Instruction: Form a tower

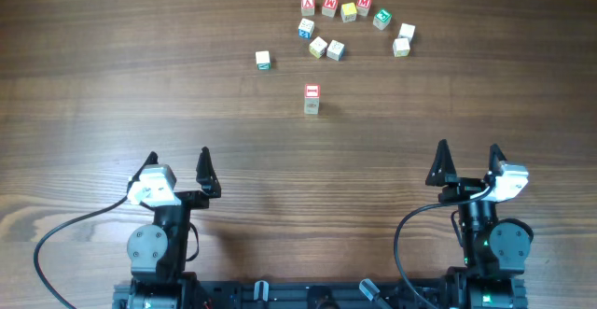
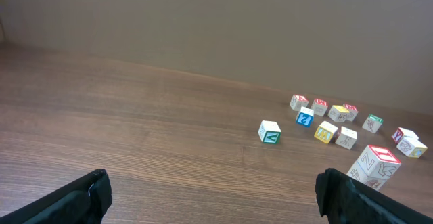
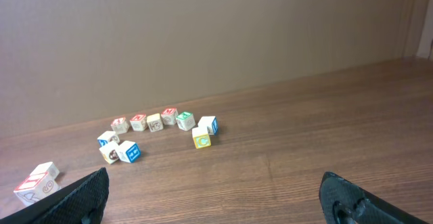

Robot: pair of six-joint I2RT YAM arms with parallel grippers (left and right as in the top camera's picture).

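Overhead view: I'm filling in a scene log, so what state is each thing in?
tower, upright, standing alone, untouched.
green-marked cube, single, unstacked, apart from the others.
cluster of cubes, loose on the table, unstacked.
left gripper, open, empty.
right gripper, open, empty.

Letters on cubes, tower unreadable
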